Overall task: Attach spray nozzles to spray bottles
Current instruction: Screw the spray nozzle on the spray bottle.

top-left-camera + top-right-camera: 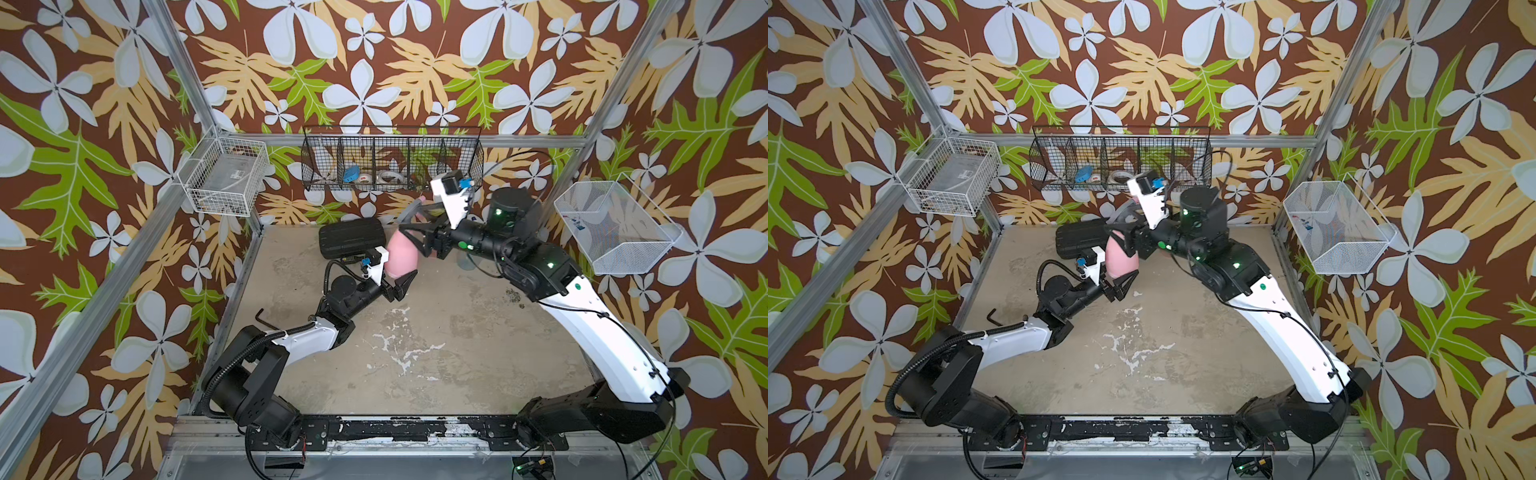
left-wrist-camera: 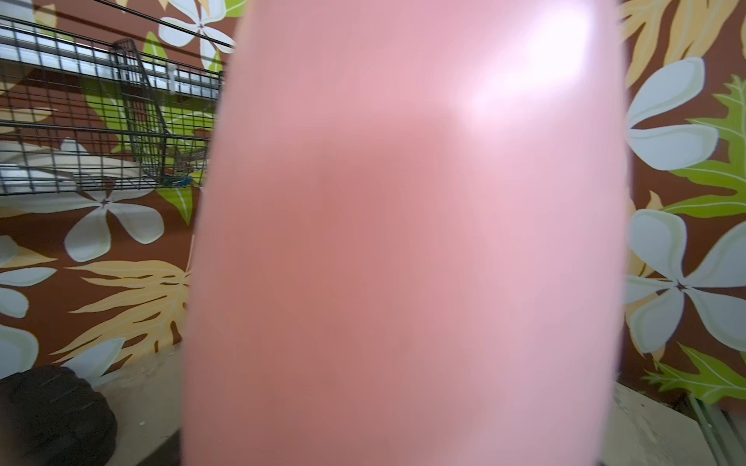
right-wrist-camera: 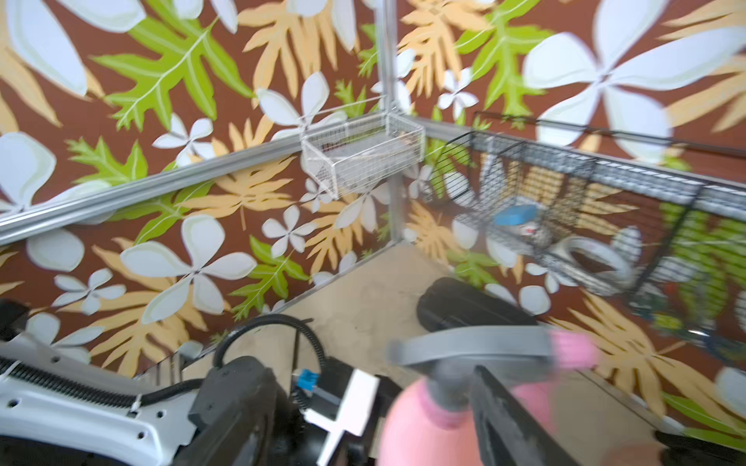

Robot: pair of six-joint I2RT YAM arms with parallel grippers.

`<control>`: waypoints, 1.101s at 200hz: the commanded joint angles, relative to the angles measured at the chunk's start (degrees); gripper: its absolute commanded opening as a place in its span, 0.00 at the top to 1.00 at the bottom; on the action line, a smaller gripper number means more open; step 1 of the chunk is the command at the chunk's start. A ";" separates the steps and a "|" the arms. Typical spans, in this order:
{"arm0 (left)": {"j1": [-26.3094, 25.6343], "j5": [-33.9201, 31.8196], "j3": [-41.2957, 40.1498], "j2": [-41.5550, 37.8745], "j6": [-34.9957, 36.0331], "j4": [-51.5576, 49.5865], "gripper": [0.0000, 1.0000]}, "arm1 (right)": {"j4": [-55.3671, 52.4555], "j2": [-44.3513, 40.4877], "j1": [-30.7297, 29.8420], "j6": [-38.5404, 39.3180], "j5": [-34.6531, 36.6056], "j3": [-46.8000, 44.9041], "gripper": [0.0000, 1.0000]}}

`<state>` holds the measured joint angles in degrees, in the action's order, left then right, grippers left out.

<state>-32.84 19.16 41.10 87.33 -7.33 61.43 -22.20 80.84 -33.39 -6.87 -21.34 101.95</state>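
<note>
Both top views: opaque pink cone-shaped plastic bottle at centre frame, pinched low by left claw as anchor; grey-and-pink trigger nozzle on neck, right claw beside it, likely for twisting; spread, not clamped.

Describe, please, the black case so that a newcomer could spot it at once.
Find the long black wire basket on the back wall. Below it, at the table's far edge, lies the black case: flat and ribbed, unlike the rounded pink bottle beside it.
</note>
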 commanded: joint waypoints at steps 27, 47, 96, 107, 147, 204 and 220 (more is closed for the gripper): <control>3.12 20.82 0.16 -0.05 -8.26 8.14 0.51 | 0.55 3.14 6.38 1.39 -19.37 0.40 0.10; 3.31 23.90 0.81 0.06 -10.10 8.42 0.52 | 2.22 3.94 6.36 1.05 -23.81 -1.04 0.10; 3.33 25.58 1.00 0.28 -11.96 8.36 0.52 | 4.16 5.57 6.19 -0.49 -26.41 -1.46 0.37; 3.36 25.58 1.08 0.38 -12.07 8.27 0.52 | 4.50 5.78 5.54 -0.62 -26.67 -1.45 0.44; 3.34 25.58 2.04 0.56 -11.96 7.21 0.52 | 4.35 6.34 3.09 0.02 -25.67 -1.50 0.58; 3.39 24.47 2.31 -0.14 -10.14 4.91 0.52 | 2.87 6.42 2.41 0.98 -22.18 -1.44 0.85; 3.48 23.78 2.40 -0.44 -9.82 4.65 0.52 | 1.10 6.03 1.81 2.41 -19.89 -1.14 0.93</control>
<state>-29.56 44.14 42.78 87.59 -18.09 64.53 -18.13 87.42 -30.81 -5.43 -43.68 100.38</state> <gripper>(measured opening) 0.835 0.155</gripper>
